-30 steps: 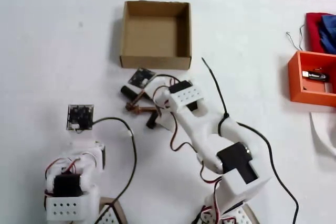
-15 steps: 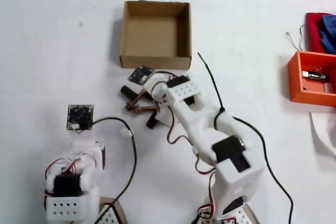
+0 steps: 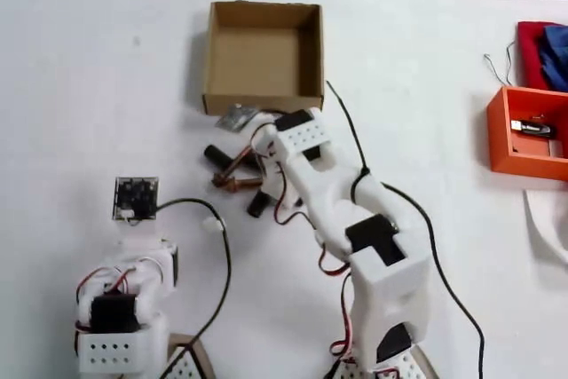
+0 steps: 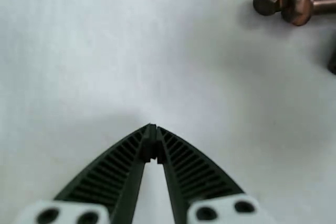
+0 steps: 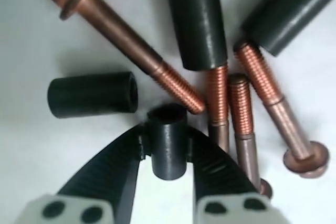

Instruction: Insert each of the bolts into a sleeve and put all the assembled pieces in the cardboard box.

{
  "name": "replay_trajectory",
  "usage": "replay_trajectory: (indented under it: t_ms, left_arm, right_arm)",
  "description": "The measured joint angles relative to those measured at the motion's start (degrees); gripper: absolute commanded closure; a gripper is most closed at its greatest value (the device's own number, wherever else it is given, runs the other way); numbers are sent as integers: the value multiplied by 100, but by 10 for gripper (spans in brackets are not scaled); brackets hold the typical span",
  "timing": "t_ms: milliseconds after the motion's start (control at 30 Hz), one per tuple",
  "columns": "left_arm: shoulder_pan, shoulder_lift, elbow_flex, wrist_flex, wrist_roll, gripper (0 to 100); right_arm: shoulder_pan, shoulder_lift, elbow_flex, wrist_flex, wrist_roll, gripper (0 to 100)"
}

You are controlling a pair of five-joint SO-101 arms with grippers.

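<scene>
Right hand clamped on a short black sleeve, its open mouth showing between the fingers. It stands upright. We place this hand at the pile of parts on the counter, just in front of the cardboard box. Just beside the held sleeve we note a loose sleeve on its side and a bare copper bolt. Two more sleeves have bolt threads at their mouths. Left hand closed, tips touching, over bare counter, two bolt heads near
</scene>
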Motion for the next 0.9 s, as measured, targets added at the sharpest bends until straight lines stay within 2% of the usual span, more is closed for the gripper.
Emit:
replay_trajectory:
  t_ms: [167,300,567,667,767,900]
  left_arm:
    - [0,0,0,0,0,969]
    - [0,0,0,0,0,969]
    - [0,0,0,0,0,969]
    - [0,0,0,0,0,969]
    - [0,0,0,0,0,969]
    - [0,0,0,0,0,969]
  right_arm:
    - [35,-914,589,35,-387,975]
    - [202,-2497,1415,9,-413,975]
    - [1503,-6101,3473,-35,-413,976]
    - [1714,-7288,3824,97,-413,976]
    - [1785,-7974,3886,440,-413,975]
    - [1837,-8158,3912,932,-404,975]
